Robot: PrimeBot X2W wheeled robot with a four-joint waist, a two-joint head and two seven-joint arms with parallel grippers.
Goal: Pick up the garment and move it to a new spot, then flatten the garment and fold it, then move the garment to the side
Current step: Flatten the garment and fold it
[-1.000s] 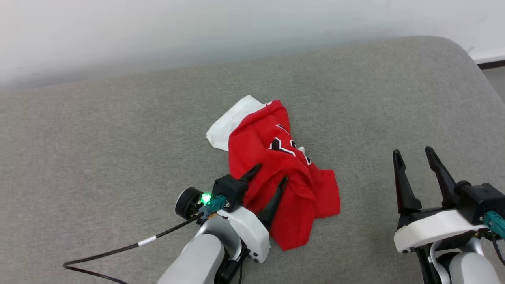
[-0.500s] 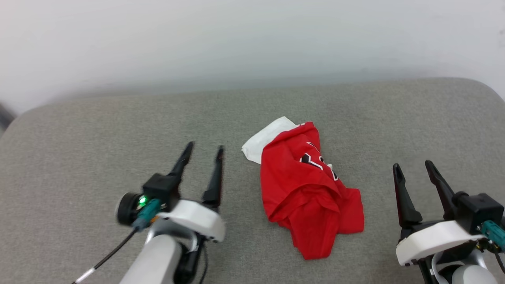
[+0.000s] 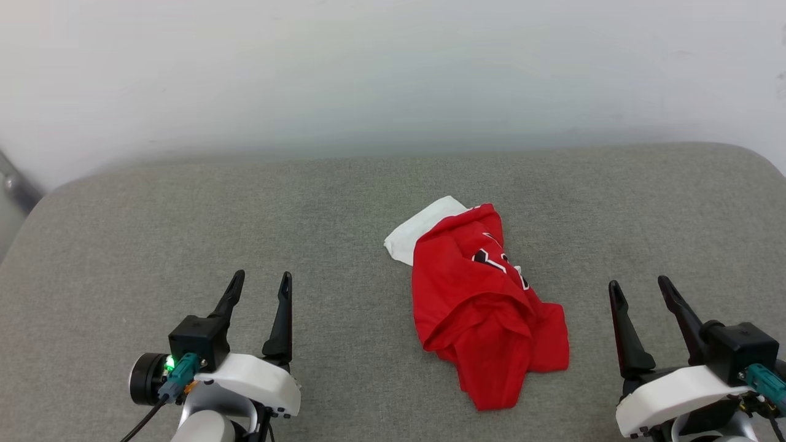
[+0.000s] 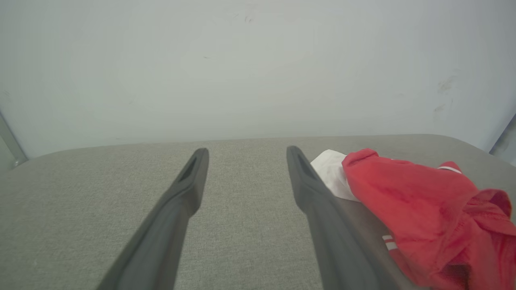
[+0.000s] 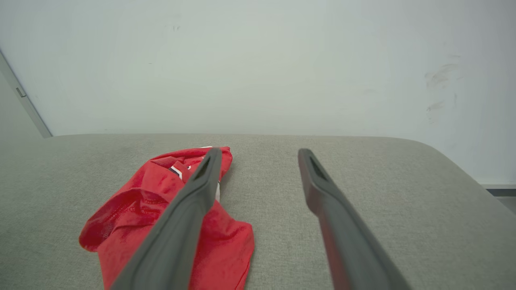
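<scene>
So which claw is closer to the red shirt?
The right one. The right gripper sits close beside the red shirt on its right, not touching; the left gripper is farther away on its left.

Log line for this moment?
garment: crumpled red jersey T-shirt with white sleeve, lying on grey fabric surface | left gripper: open, empty, clear of it | right gripper: open, empty, clear of it
</scene>
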